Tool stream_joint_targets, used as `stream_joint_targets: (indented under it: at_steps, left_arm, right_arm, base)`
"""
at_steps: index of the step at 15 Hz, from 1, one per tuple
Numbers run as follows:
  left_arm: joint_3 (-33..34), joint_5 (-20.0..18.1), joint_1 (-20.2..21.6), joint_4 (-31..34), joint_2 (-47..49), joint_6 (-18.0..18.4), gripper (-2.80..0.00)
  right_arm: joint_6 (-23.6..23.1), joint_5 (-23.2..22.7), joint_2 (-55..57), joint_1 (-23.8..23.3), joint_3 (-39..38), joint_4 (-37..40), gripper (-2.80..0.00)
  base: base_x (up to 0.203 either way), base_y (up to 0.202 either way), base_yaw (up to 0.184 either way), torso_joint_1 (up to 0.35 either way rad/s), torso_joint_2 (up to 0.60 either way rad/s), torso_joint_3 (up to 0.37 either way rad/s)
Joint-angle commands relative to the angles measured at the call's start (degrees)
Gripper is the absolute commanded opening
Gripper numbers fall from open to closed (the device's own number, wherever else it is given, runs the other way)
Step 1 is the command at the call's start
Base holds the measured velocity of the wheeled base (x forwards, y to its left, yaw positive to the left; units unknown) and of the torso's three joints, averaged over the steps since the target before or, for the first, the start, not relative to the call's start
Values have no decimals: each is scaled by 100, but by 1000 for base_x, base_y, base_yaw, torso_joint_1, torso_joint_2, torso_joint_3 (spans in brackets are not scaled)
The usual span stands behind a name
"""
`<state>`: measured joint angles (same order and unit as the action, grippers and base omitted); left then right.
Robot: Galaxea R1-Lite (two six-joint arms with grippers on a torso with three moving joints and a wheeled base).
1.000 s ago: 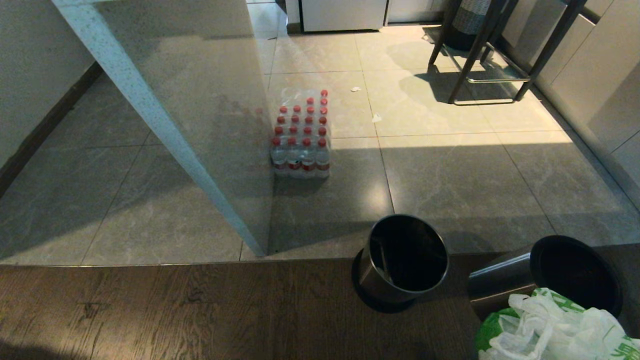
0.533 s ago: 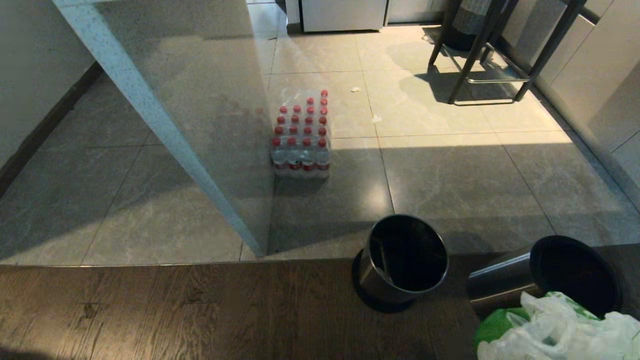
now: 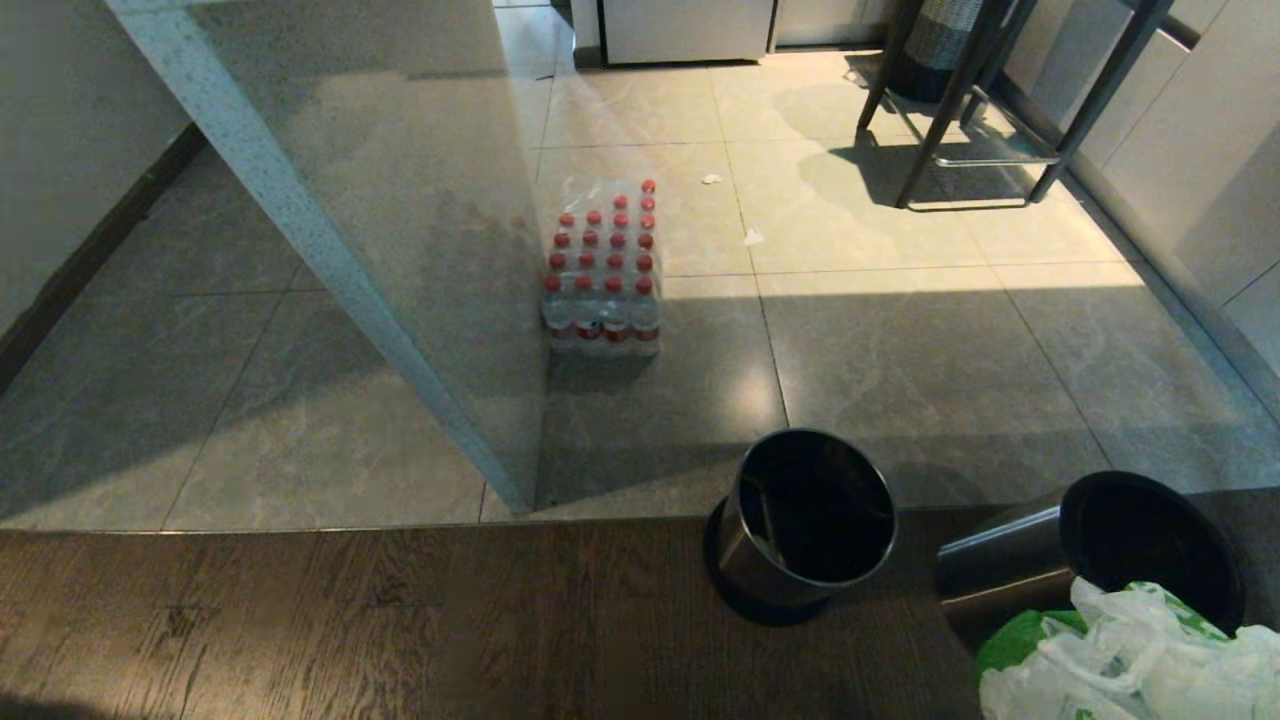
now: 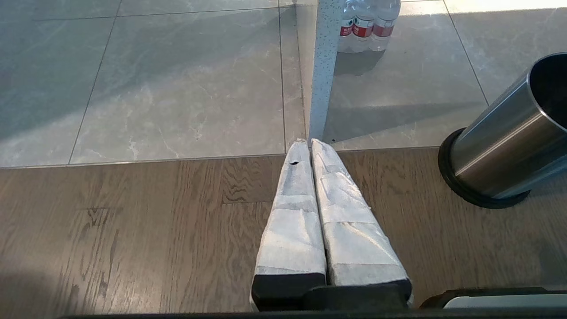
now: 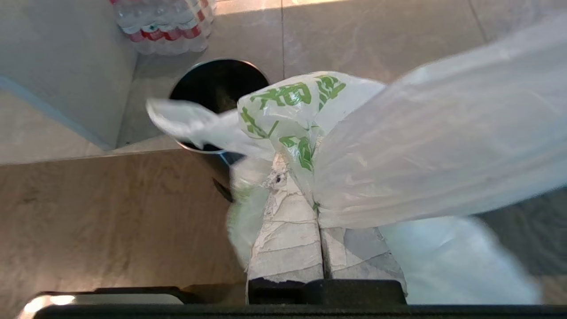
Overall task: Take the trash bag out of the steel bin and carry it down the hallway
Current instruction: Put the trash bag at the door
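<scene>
The white trash bag with green print (image 3: pixel 1130 675) hangs at the lower right edge of the head view, clear of the steel bin (image 3: pixel 1000 575) just behind it. My right gripper (image 5: pixel 296 184) is shut on the trash bag (image 5: pixel 398 146), and the plastic drapes over its fingers. The bag hides this gripper in the head view. My left gripper (image 4: pixel 305 144) is shut and empty above the wood floor, parked left of a second steel bin (image 4: pixel 500 150). Grey hallway tiles (image 3: pixel 250 400) begin past the wood floor.
The second, empty steel bin (image 3: pixel 800 520) stands at the wood floor's edge. A stone panel (image 3: pixel 400 300) rises from the floor left of it. Behind lie a shrink-wrapped pack of red-capped water bottles (image 3: pixel 600 270), a dark metal stool frame (image 3: pixel 960 110) and cabinets (image 3: pixel 1190 180) along the right.
The trash bag has drifted slightly right in the head view, uncovering more of the nearer bin's side. Bins, floor and camera stay still.
</scene>
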<state>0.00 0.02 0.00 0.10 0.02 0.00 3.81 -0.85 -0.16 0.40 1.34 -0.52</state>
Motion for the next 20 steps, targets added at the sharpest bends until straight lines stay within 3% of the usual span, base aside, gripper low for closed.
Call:
stream_joint_targets:
  at_steps: [1,3,12,20]
  left_arm:
    - [0,-2,0,-1,6,9,-280]
    - [-6,-2,0,-1,6,21,-280]
    - [0,7,0,2,6,-20,-280]
    - [0,7,0,8,6,-35,-280]
  right_arm:
    - [-267,-6,-213,4,-25,-46,-280]
    - [-681,84,-213,4,-138,70,-280]
    - [-662,94,-213,4,-134,52,-280]
    - [-627,103,-213,4,-134,54,-280]
  base:
    - [0,0,0,0,0,0]
    - [0,0,0,0,0,0]
    - [0,0,0,0,0,0]
    - [0,0,0,2,3,171]
